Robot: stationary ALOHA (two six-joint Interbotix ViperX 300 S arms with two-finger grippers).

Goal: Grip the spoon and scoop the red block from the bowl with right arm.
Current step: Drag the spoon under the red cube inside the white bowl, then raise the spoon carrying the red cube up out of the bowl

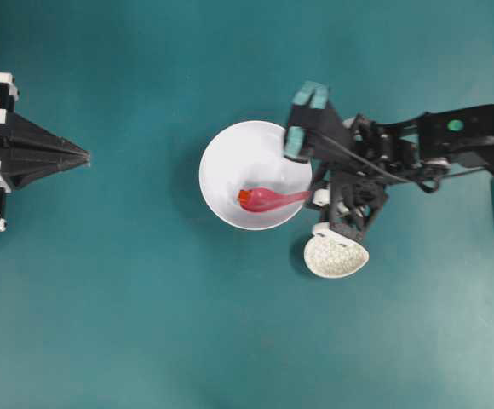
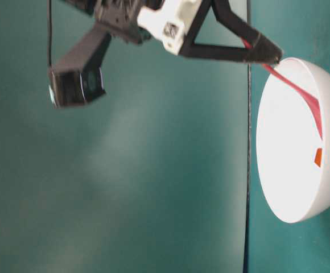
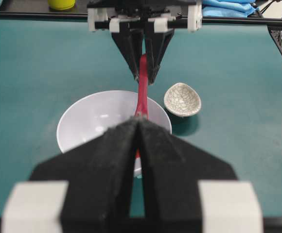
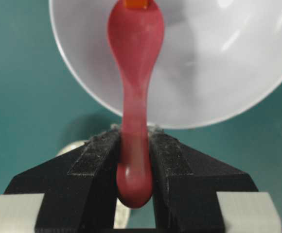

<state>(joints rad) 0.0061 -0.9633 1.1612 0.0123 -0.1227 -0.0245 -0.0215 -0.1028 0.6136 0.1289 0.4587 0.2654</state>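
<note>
A: Teal matting (image 1: 145, 324) covers the whole table, and on it a large, smooth, glossy white bowl (image 1: 230, 153) is seen near the middle. Where is the task's thing found?

B: The tiny red-orange cube (image 1: 244, 197) lies inside that bowl, at the tip of the glossy pink-magenta soup spoon (image 1: 268, 200). From the right wrist view the cube (image 4: 135, 4) is seen touching the far edge of the scoop (image 4: 135, 34); whether it is already loaded cannot be told.

A: How is the spoon held?

B: Its handle end is clamped between the 2 black fingers (image 4: 97, 160) of the right gripper (image 4: 133, 165), which is closed on it, with the handle slanting down over the rim. The left gripper (image 1: 81, 158) is parked well apart at the table's edge, its 2 jaws pressed together on nothing.

A: What is judged to be the step in hand?

B: The scoop itself, about to be made. The scoop's edge should be kept low against the bowl's floor and slid under the cube, not pushed against its side, since so small a piece would probably skid away. The handle is gripped near its very end, so twisting is a risk; a slow, level lift is advised. The small speckled beige dish (image 1: 336, 256) just beside the bowl should be cleared by the wrist
</note>
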